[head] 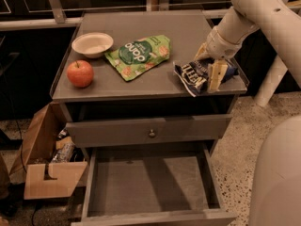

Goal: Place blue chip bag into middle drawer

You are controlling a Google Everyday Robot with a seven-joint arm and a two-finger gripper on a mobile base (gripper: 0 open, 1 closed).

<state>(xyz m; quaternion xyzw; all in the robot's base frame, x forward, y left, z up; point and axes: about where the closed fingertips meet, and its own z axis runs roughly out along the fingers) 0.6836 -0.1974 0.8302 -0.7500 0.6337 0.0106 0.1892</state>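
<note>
blue chip bag (192, 74) betw. spread gripper (207, 71) fingers (216, 74)

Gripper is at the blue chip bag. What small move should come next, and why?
Probably finishing the close on the bag. The gripper sits over the blue chip bag, which lies flat on the cabinet top near a front corner; the middle drawer is open below, so the bag must be gripped first.

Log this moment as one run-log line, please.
stage: pickup | gripper: at blue chip bag, right side of cabinet top | middle drawer: open, bag not in yet
</note>
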